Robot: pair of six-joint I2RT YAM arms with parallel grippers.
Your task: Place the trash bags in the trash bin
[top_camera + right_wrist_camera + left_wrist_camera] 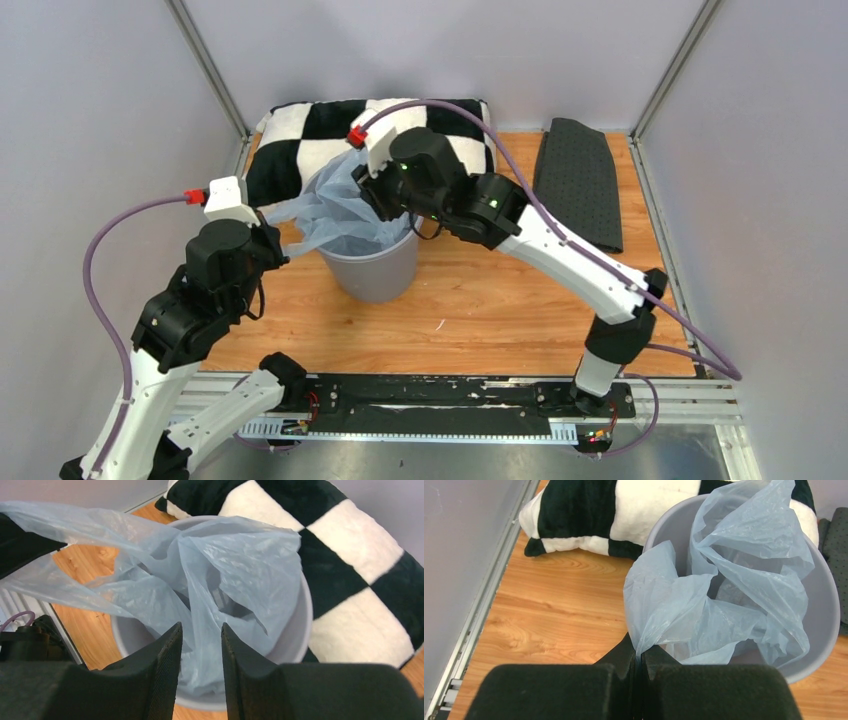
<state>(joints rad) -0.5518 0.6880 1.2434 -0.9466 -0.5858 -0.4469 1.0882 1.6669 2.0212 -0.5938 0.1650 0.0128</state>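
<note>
The thin pale blue-grey plastic bag (335,215) lay partly inside the round grey plastic bin (385,272) toward the table's (500,310) far edge.
The left fingers (623,656) clenched its corner outside the rim; the right fingers (167,650) stood apart over the bin.

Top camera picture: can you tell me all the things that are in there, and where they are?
bag: one, pale blue, partly in the bin, one end pulled out over the rim to the left
bin: one, grey, middle of the table
pillow: one, black and white checks, behind the bin at the far edge
mat: one, dark grey, far right of the table
table: one, orange-brown wood, under everything
cables: two, purple, one on each arm
left gripper: one, black, left of the bin, pinching the bag's end
right gripper: one, black, above the bin, fingers apart over the bag
</note>
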